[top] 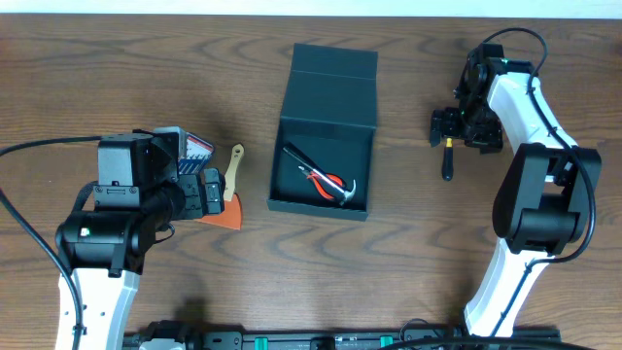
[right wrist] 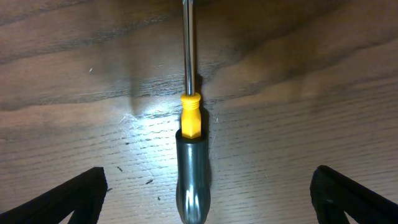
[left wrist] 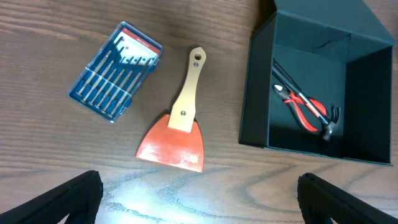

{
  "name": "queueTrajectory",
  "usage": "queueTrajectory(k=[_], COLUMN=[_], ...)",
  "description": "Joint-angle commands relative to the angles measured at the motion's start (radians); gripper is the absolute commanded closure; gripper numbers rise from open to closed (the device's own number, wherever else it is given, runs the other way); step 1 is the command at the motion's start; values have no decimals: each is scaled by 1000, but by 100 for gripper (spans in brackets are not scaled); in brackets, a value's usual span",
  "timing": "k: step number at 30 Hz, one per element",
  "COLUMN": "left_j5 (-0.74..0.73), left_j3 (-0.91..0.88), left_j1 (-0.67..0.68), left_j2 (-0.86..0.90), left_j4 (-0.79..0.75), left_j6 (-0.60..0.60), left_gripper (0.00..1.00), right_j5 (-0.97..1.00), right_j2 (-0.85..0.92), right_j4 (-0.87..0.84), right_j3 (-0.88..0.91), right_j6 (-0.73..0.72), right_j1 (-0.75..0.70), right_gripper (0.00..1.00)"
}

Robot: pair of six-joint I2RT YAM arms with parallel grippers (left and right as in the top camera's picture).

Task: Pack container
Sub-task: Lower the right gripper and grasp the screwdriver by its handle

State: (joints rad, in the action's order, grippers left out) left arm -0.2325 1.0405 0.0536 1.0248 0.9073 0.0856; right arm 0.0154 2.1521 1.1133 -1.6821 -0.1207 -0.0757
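The table [top: 117, 68] carries every part. The container [top: 342, 148] sits at centre between my arms. Its lid [top: 330, 92] is folded back to the far side, so the cavity is open from above. Red-handled pliers [left wrist: 301, 106] and a small hammer [left wrist: 326, 121] lie on its floor.

My left gripper [top: 207, 192] hovers near the scraper [left wrist: 177, 134] and the blue screwdriver case [left wrist: 115, 71], jaws spread, grasping nothing. Both items lie left of the container and apart from it, and I judge they are awaiting packing.

My right gripper [top: 449, 128] hangs over a screwdriver [right wrist: 189, 162] well to the right of the container. Its fingers are released and straddle the handle. I judge this alignment prepares a pinch across the handle.
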Motion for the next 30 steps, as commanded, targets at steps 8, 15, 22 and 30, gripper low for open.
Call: queueTrajectory(k=[8,15,22,30], left_j5=[10,9,9,9], left_j3=[20,20,20,20], left_j1=[2,2,2,2], left_j2=[0,0,0,0], left_j4=[-12,-13,-15,-15], left_j6=[2,2,2,2], left_gripper=[2,2,2,2], right_j5=[7,7,7,6], right_j2=[59,59,59,59], right_j4=[-20,-70,-88,-88], right_j3=[24,85,115,117], right_j6=[5,6,5,5], right_j1=[-2,-2,-2,-1], right_gripper=[4,4,13,39])
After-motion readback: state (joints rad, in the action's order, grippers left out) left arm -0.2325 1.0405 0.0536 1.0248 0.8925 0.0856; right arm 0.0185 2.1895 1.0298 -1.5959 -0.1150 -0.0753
